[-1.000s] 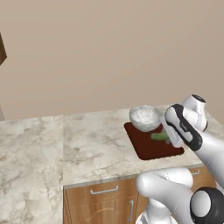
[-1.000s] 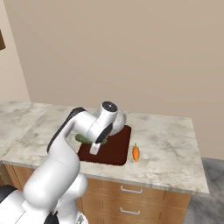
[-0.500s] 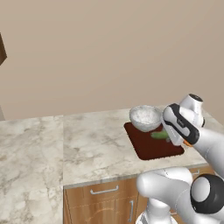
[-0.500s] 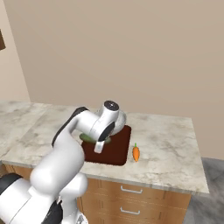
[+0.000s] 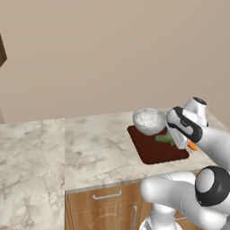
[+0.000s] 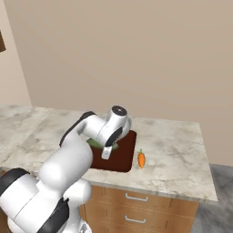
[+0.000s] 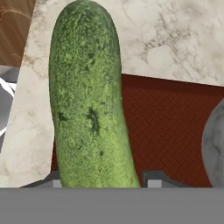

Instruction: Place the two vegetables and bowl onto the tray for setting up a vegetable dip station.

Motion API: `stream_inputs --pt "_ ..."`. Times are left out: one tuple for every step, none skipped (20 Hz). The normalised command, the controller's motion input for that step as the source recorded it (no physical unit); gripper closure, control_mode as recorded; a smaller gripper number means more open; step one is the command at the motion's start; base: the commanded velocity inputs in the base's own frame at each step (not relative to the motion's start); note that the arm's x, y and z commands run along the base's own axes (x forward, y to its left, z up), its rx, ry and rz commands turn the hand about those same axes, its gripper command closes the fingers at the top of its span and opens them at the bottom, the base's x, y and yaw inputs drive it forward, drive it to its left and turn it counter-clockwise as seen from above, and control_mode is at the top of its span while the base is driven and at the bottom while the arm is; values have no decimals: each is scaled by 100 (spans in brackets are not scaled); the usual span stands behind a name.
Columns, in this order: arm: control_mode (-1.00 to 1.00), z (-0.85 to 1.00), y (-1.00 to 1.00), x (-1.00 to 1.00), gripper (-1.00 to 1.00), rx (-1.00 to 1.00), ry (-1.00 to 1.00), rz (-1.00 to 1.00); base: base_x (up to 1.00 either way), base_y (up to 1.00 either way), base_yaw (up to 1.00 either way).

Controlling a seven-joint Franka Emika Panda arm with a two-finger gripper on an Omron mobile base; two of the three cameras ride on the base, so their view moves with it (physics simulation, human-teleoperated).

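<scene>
Over tray (image 7: 175,131), half-parted fingers (image 7: 153,180) grip cucumber (image 7: 89,105).

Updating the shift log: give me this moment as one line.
pincer: shut on cucumber over tray | bowl: on tray | carrot: on counter, right of tray

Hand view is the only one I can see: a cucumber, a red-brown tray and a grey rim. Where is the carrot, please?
Observer: The carrot lies on the marble counter, beside the tray, not on it.
Operator: Which side of the tray?
Observer: In the right base view, on its right side, with the green tip pointing toward the wall.
Operator: And that grey rim?
Observer: It is the speckled bowl, standing at the tray's far end.
</scene>
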Motion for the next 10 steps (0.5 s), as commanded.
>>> stream_inputs --pt "-100 -15 -4 7 100 0 0 0 0 0 0" --pt "-100 -15 -4 7 100 0 0 0 0 0 0" --pt "-100 -14 -3 6 100 0 0 0 0 0 0" --pt "-100 -14 -1 6 100 0 0 0 0 0 0" --pt "-100 -12 0 8 100 0 0 0 0 0 0" --pt "-100 -9 -1 9 100 0 0 0 0 0 0" --pt "-100 -8 -2 9 100 0 0 0 0 0 0" --pt "-100 -7 -1 6 100 0 0 0 0 0 0" --pt "-100 -8 -1 5 100 0 0 0 0 0 0" --pt "-100 -8 0 3 100 0 0 0 0 0 0"
